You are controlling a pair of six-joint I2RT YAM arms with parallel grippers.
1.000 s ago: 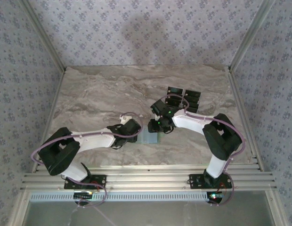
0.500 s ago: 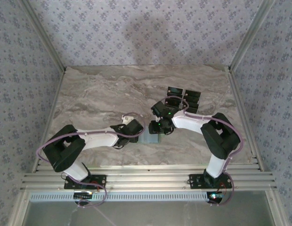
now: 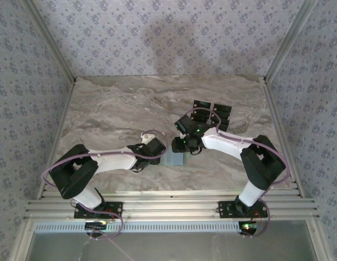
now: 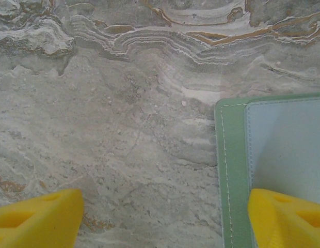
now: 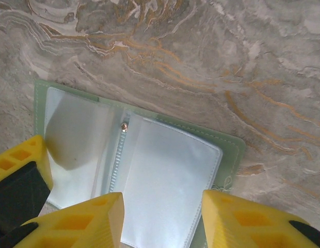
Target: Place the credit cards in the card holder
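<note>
on your left, the left arm [image 3: 103, 162] reaches low across the marble table [image 3: 114, 109] from its base at the near edge. the left gripper [image 3: 154, 148] sits just beside the left edge of the card holder [image 3: 173, 159]. in the left wrist view its jaws are spread wide. one yellow fingertip [image 4: 38, 217] is over bare marble, the other fingertip [image 4: 286, 219] is over the holder's left page, and nothing is held between them. you cannot tell whether that second fingertip presses on the holder or only hovers over it.

the card holder lies open and flat near the middle of the table, toward the near edge, between the two grippers. the left wrist view shows its pale green border with a line of stitching. in the right wrist view you see two clear plastic sleeves [image 5: 165, 170] inside it and a small metal stud [image 5: 124, 125] by the fold. a yellow-and-black fingertip [image 5: 18, 175] covers the holder's left edge in that view.

the right gripper [image 3: 185, 144] comes in from the right, over the holder's far side. its jaws are only partly open, with both yellow fingers [image 5: 77, 222] over the right-hand page and nothing gripped.

farther right and toward the back, the credit cards [image 3: 222, 111] lie as a small cluster of black rectangles on the table. they are well apart from the holder, and the right arm [image 3: 233, 144] partly covers them.
</note>
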